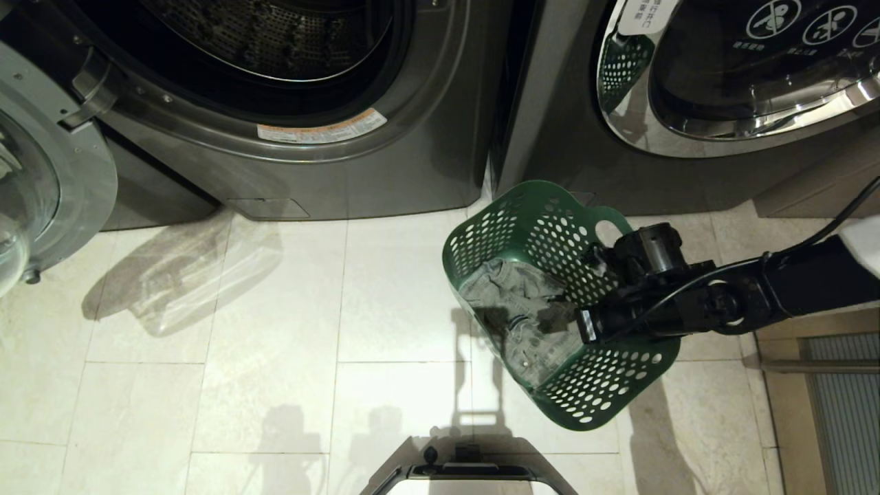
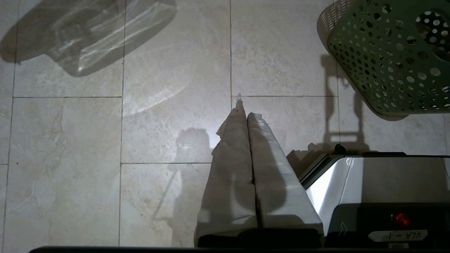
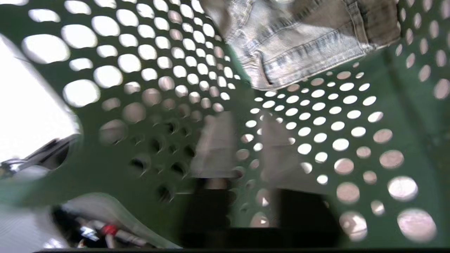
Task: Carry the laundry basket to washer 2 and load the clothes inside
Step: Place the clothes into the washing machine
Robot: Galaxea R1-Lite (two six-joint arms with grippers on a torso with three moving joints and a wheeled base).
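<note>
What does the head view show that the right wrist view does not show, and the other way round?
Only the head view shows the left washer's open drum, the right washer's closed door and the tiled floor. Only the right wrist view shows the stitched seams of the denim garment. Both show the green perforated basket with the garment in it.

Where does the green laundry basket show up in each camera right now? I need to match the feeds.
Head view: green basket right of centre, on the floor before the washers, right gripper inside it.
Left wrist view: basket's outer wall in the top right corner.
Right wrist view: basket's holed inside fills the picture.
Shared landmark: the basket's round holes.
</note>
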